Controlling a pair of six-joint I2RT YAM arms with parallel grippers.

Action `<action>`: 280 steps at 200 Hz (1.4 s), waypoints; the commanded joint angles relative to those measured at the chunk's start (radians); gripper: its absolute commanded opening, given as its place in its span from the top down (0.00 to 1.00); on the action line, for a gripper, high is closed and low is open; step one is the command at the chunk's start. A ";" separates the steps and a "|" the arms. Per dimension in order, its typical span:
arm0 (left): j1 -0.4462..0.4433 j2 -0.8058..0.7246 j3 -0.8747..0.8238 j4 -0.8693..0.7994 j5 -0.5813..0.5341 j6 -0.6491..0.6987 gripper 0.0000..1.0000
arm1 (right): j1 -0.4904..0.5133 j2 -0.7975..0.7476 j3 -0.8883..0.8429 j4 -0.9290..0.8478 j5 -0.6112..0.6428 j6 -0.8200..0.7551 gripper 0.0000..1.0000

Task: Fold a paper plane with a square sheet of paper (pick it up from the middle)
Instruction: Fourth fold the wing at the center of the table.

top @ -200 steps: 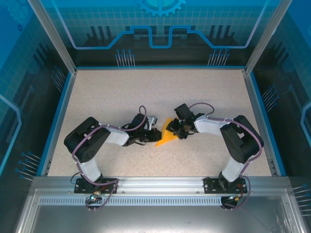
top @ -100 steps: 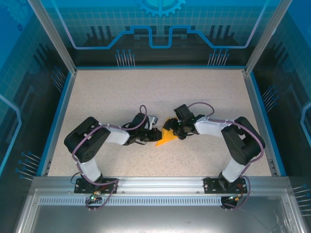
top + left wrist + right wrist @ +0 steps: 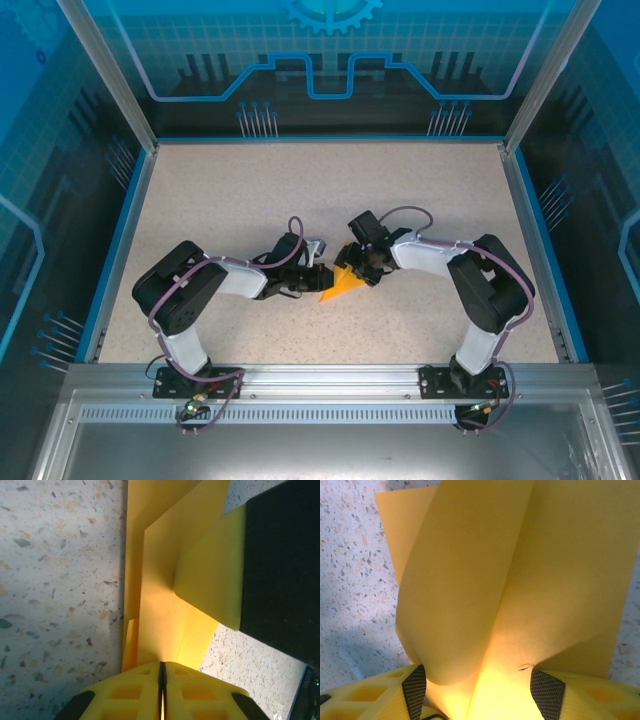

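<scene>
The orange-yellow paper (image 3: 343,284), partly folded with creased layers, lies at the table's middle between both grippers. My left gripper (image 3: 318,276) comes in from the left, and in the left wrist view its yellow fingers (image 3: 135,690) are shut on the paper's (image 3: 160,595) near edge. A yellow finger (image 3: 212,580) of the other gripper rests against the paper's far flap. My right gripper (image 3: 358,262) comes in from the right. Its jaws stand apart (image 3: 481,695), and a raised fold of the paper (image 3: 520,570) bulges between the black pads (image 3: 547,692).
The speckled beige tabletop (image 3: 250,200) is bounded by a blue rim (image 3: 530,230) and metal posts. Transparent blue walls enclose the cell. Both arm bases (image 3: 190,375) sit on the metal rail at the near edge.
The right gripper's jaws have widened around the paper, and its wrist has shifted slightly left over the sheet. The left gripper stays shut on the paper in the same place.
</scene>
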 commanded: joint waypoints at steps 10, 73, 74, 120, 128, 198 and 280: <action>-0.008 -0.029 -0.006 -0.023 -0.041 0.031 0.89 | 0.013 0.145 -0.093 -0.213 0.083 0.027 0.37; -0.007 -0.127 -0.041 0.029 -0.025 -0.005 0.88 | 0.013 0.167 -0.090 -0.209 0.069 0.043 0.44; -0.007 -0.127 -0.041 0.029 -0.023 -0.005 0.88 | 0.013 0.167 -0.090 -0.209 0.070 0.042 0.44; -0.014 -0.081 -0.023 0.043 0.032 -0.015 0.88 | 0.013 0.169 -0.095 -0.208 0.068 0.048 0.44; -0.014 -0.072 -0.019 0.039 0.032 -0.016 0.88 | 0.013 0.170 -0.096 -0.206 0.066 0.048 0.44; -0.018 -0.009 0.015 -0.010 0.002 -0.008 0.90 | 0.013 0.173 -0.096 -0.208 0.063 0.052 0.47; -0.020 -0.009 0.020 -0.068 -0.054 0.008 0.91 | 0.013 0.198 -0.083 -0.222 0.060 0.033 0.46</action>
